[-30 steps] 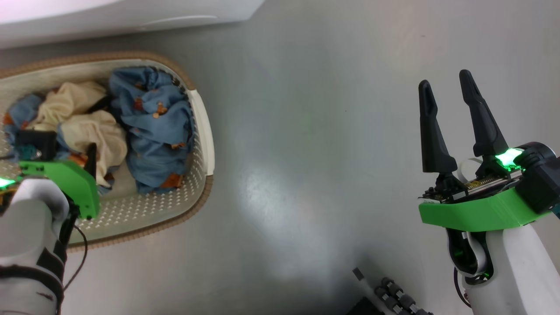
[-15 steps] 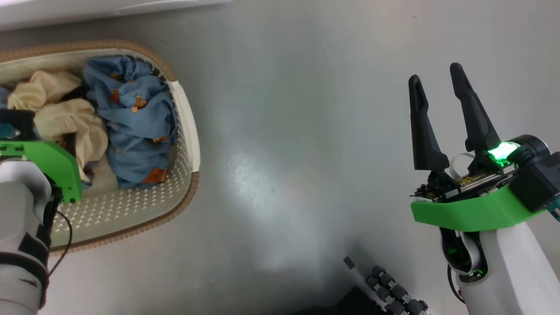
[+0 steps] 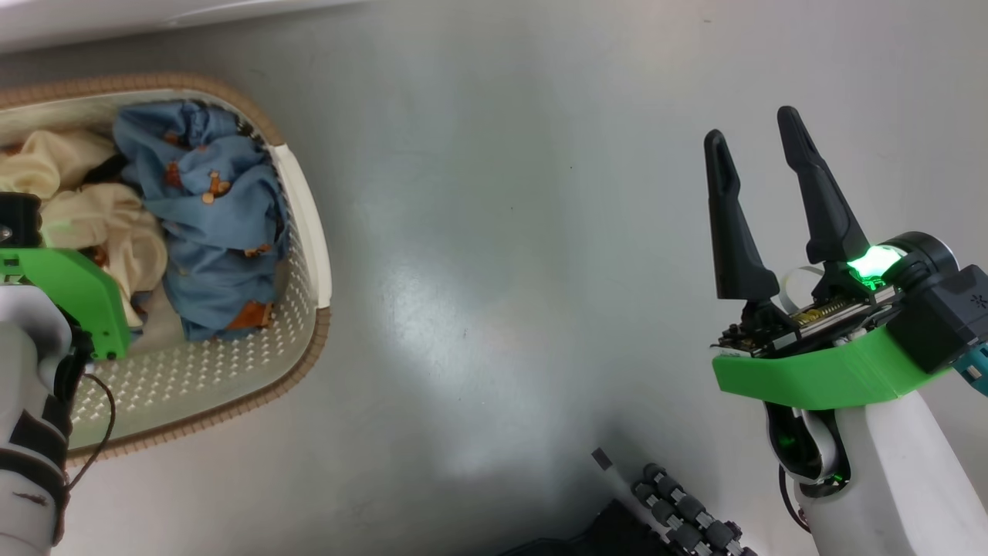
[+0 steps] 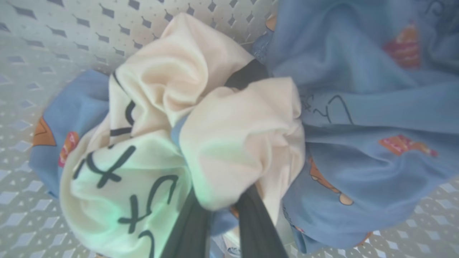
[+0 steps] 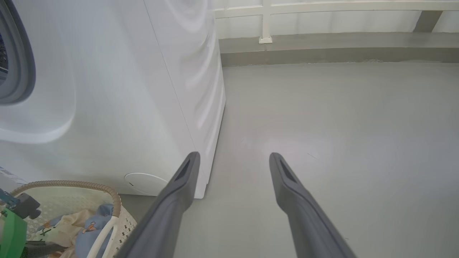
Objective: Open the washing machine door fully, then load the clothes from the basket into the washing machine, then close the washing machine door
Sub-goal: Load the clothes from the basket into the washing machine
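The cream basket [image 3: 307, 210] stands on the floor at the left, holding the clothes: a blue bear-print bundle [image 3: 208, 224] and a bundle with a cream panel [image 3: 85, 224]. My left arm's green wrist bracket [image 3: 73, 297] hangs over the basket. In the left wrist view my left gripper [image 4: 224, 211] is shut on the cream lettered fabric [image 4: 215, 136], beside the blue bundle [image 4: 358, 107]. My right gripper [image 3: 750, 127] hovers open over bare floor, well right of the basket. The washing machine [image 5: 125, 89] rises behind the basket [image 5: 71, 184], left of my right gripper [image 5: 233, 156]. Its door is out of view.
A grey gasket [image 5: 21, 53] shows at the machine's left edge and a round cover [image 5: 143, 179] low on its front. The machine's white base [image 3: 154, 19] runs along the top. My dark wheeled base [image 3: 679, 517] sits at the bottom. A pale railing [image 5: 265, 21] backs the floor.
The head camera has turned, so the basket sits further left in its view. The left finger seen beside the cream cloth a second ago is now hidden behind the bracket; that gripper has closed.
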{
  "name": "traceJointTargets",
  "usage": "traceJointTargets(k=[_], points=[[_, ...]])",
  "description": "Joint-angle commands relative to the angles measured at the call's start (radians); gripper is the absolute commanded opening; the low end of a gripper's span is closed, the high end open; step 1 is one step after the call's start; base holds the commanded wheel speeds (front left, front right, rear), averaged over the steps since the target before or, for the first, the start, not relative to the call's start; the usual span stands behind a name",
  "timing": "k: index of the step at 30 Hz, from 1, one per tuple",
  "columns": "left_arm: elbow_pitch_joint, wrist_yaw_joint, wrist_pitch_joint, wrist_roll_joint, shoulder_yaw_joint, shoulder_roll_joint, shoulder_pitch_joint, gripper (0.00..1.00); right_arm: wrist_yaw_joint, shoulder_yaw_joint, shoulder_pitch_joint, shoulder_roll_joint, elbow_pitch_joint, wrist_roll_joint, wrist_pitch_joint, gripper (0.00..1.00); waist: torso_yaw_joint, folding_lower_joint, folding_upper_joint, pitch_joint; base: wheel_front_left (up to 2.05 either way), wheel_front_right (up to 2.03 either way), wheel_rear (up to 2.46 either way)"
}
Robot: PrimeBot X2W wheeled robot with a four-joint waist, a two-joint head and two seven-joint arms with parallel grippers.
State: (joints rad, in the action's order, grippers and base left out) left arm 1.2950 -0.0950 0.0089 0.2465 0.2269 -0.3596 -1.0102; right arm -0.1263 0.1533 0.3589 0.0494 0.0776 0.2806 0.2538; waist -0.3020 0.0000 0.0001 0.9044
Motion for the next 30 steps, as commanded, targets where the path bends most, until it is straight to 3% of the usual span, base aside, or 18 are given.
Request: traceJointTargets(k=[1, 19, 30], points=[[-0.004, -0.001, -0.001, 0.006, -0.015, -0.039, 0.01, 0.0, -0.004, 0.012, -0.029, 0.001, 0.026, 0.005, 0.008, 1.0, 0.001, 0.0, -0.0001, -0.002, 0.0, 0.0, 0.0], [-0.004, -0.02, -0.226, 0.103, -0.062, 0.025, 0.065, 0.0, -0.004, -0.012, -0.034, 0.001, 0.012, 0.0, 0.008, 1.0, 0.052, 0.0, -0.0001, -0.124, 0.0, 0.0, 0.0], [-0.069, -0.028, -0.27, 0.124, -0.072, 0.061, 0.15, 0.0, -0.004, -0.034, -0.069, 0.021, -0.008, -0.01, 0.008, 1.0, 0.085, 0.0, -0.0001, -0.249, 0.0, 0.0, 0.0]])
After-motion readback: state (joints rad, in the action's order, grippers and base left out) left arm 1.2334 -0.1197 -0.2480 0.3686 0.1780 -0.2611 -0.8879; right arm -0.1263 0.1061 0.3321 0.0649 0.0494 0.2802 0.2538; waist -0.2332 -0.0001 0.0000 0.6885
